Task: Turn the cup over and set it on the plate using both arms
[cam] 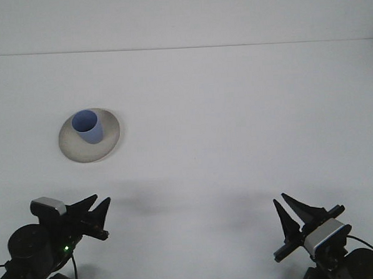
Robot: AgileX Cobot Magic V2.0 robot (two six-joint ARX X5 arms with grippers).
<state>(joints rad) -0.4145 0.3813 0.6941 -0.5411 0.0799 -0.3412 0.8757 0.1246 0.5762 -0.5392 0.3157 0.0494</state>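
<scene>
Blue cup (86, 126) upright on plate (107, 143), far left of desk (236, 124); left tool (95, 210) and right tool (289, 211) near, both nearly shut, empty.

We are holding both arms low at the near edge of the view, well apart from each other. Our left gripper (95, 212) is sitting at the lower left, its dark fingers spread a little and pointing up and to the right. Our right gripper (290, 210) is sitting at the lower right, fingers nearly closed and pointing upward, gripping nothing.
</scene>
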